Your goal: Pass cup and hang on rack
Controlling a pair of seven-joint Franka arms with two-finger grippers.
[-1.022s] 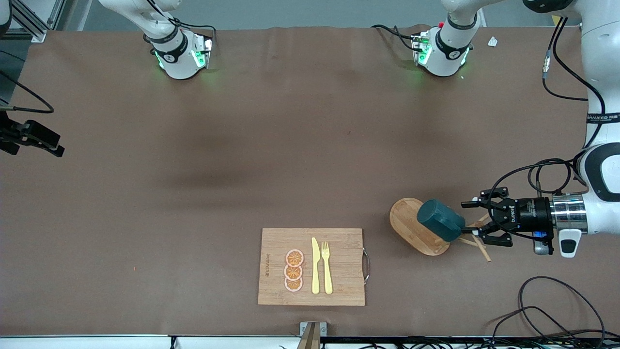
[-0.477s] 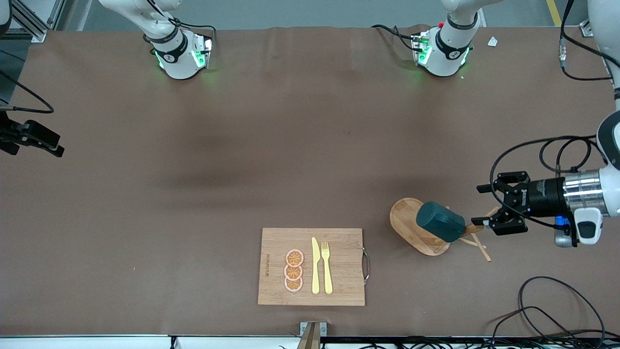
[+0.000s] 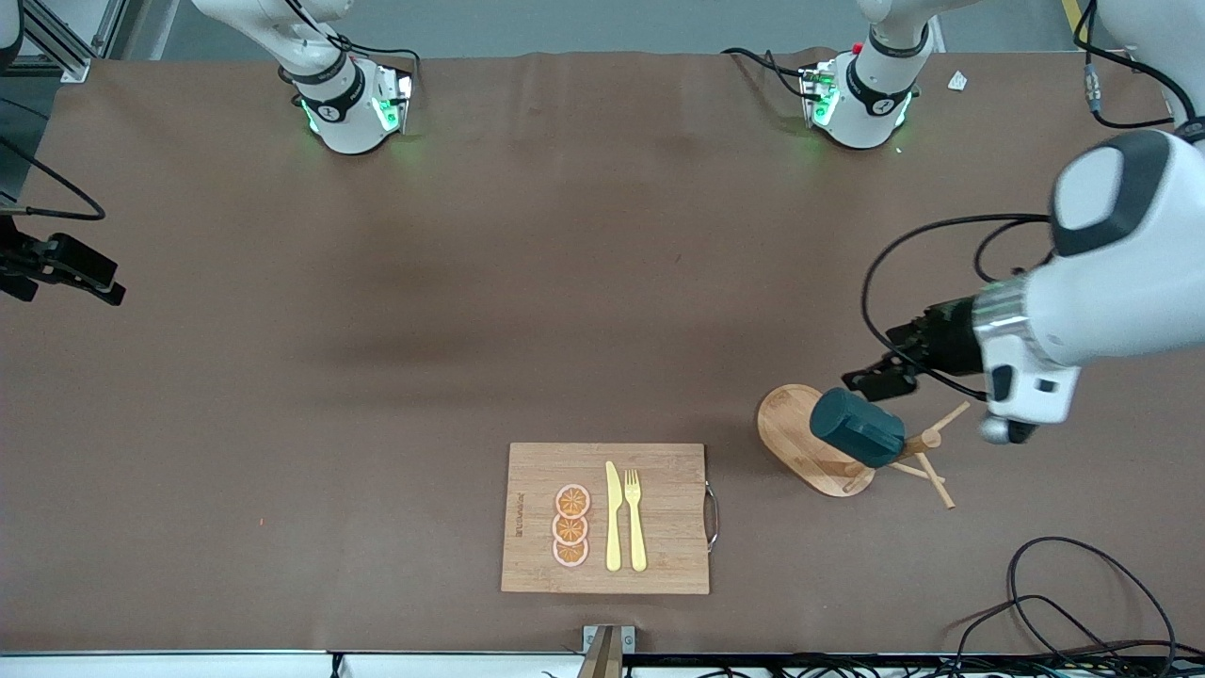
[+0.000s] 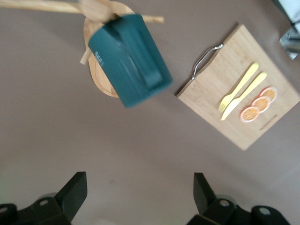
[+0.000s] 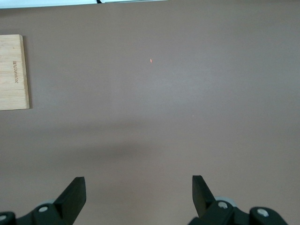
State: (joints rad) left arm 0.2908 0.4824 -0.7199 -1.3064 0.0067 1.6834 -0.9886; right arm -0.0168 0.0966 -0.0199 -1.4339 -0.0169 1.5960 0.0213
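The dark teal cup (image 3: 857, 428) hangs tilted on a peg of the wooden rack (image 3: 786, 428), above its oval base. My left gripper (image 3: 871, 363) is open and empty in the air beside the rack, clear of the cup. In the left wrist view the cup (image 4: 131, 58) and the rack (image 4: 101, 79) lie well away from the left gripper (image 4: 140, 197), with bare table between the fingers. My right gripper (image 5: 139, 197) is open and empty over bare table; it shows at the left edge of the front view.
A bamboo cutting board (image 3: 607, 518) with a yellow knife, a fork and orange slices lies near the front edge, beside the rack toward the right arm's end. Its corner (image 5: 13, 70) shows in the right wrist view. Loose cables (image 3: 1083, 603) lie at the left arm's end.
The left gripper opened fully, let go of the cup and drew back and up from the rack. The cup stays hanging on its peg.
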